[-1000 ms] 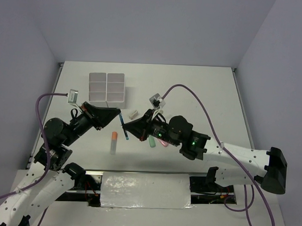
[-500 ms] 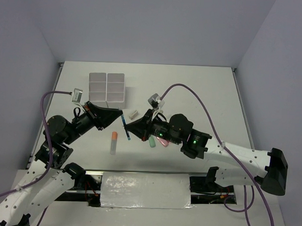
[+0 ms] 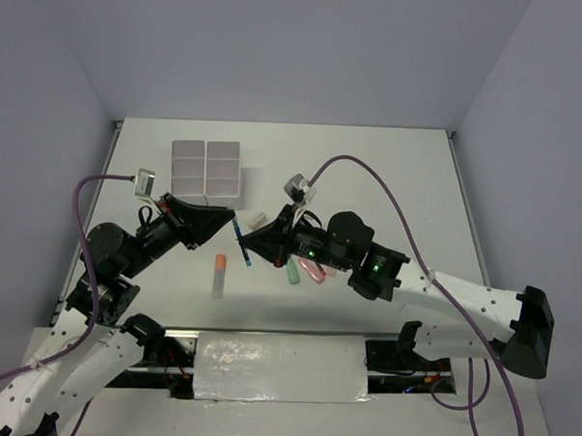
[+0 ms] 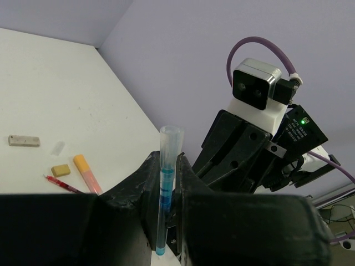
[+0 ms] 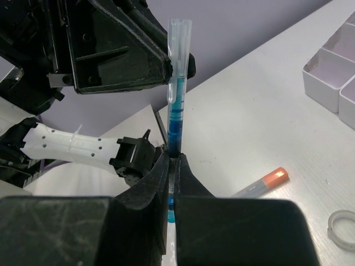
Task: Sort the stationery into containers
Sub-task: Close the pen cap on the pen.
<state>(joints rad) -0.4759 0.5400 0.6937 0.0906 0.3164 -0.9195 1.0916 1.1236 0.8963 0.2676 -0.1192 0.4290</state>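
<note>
A thin blue pen point(image 3: 241, 245) hangs above the table, gripped at both ends. My left gripper point(image 3: 230, 221) is shut on its clear-capped upper end point(image 4: 166, 183). Coming from the right, my right gripper point(image 3: 250, 248) is shut on the lower blue end point(image 5: 176, 119). The white six-compartment containers point(image 3: 206, 167) stand at the back left. On the table lie an orange marker point(image 3: 219, 272), a green marker point(image 3: 292, 273) and a pink marker point(image 3: 311, 270), the last two partly under the right arm. A clear tape ring point(image 5: 343, 223) shows in the right wrist view.
A small beige block point(image 3: 257, 218) lies behind the grippers. The left wrist view also shows a long grey block point(image 4: 24, 141), a small beige block point(image 4: 60, 170) and a thin red pen point(image 4: 63, 184). Purple cables loop off both wrists.
Both arms have shifted slightly while holding the pen between them. The right wrist has edged left and back, so more of the pink marker shows.
</note>
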